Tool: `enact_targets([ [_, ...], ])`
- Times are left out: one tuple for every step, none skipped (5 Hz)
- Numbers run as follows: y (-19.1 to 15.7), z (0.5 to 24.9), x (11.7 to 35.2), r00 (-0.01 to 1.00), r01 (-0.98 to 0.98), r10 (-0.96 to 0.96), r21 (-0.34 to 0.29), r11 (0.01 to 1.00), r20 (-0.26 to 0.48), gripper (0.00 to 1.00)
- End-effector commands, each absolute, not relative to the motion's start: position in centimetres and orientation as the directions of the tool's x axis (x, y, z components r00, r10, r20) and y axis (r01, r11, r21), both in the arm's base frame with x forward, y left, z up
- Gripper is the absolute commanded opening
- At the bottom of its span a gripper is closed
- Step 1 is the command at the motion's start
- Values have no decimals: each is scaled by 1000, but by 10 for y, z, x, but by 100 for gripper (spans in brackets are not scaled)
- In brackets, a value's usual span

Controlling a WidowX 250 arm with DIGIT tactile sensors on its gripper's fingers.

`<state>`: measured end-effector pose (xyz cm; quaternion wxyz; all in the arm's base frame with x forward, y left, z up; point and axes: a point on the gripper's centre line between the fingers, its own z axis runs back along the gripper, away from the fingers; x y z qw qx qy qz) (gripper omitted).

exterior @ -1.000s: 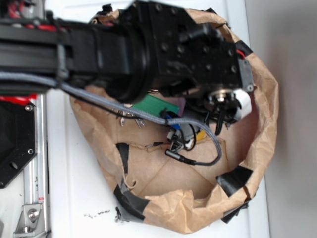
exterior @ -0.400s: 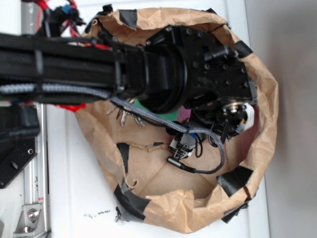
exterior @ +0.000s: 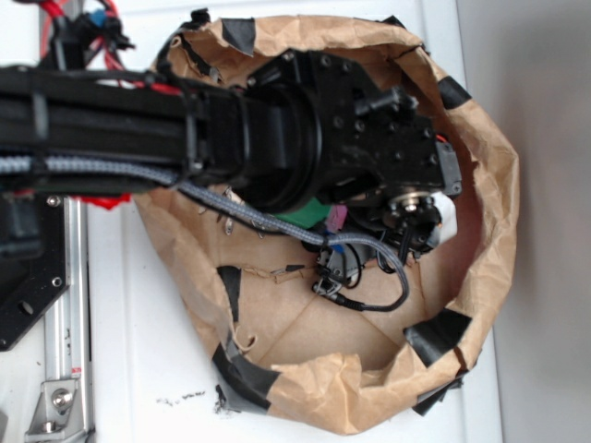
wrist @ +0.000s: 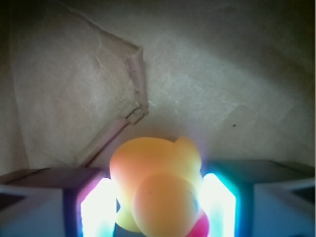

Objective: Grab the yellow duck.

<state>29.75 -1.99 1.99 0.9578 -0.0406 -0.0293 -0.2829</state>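
Observation:
The yellow duck [wrist: 157, 190] fills the lower middle of the wrist view, its red-orange beak at the bottom right. It sits between my two glowing fingers [wrist: 101, 210], and both pads press against its sides. My gripper [wrist: 158, 207] is shut on the duck, just above the brown paper floor. In the exterior view the black arm [exterior: 305, 138] reaches into the bag from the left and hides the duck and the fingers.
A crumpled brown paper bag [exterior: 499, 212] patched with black tape walls the work area on a white table. A green block [exterior: 300, 219] and a purple piece [exterior: 337, 220] peek out under the arm. A grey cable [exterior: 392, 268] loops below the wrist.
The arm has dropped deeper into the bag and shifted slightly left. The bit of yellow seen under the wrist a second ago is now covered.

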Motion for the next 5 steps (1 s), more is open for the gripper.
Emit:
enact_targets([
  [-22,76,304,861,486,-476,-12,874,178,0],
  [-2,127,287,939,258,-250,-3,966,236,0],
  [10,177,265,984,13,-13,-1,1000,178,0],
  [3,210,254,991,-4,6,-15,1000,131,0],
  [-2,204,253,993,-5,3,11,1000,121,0],
])
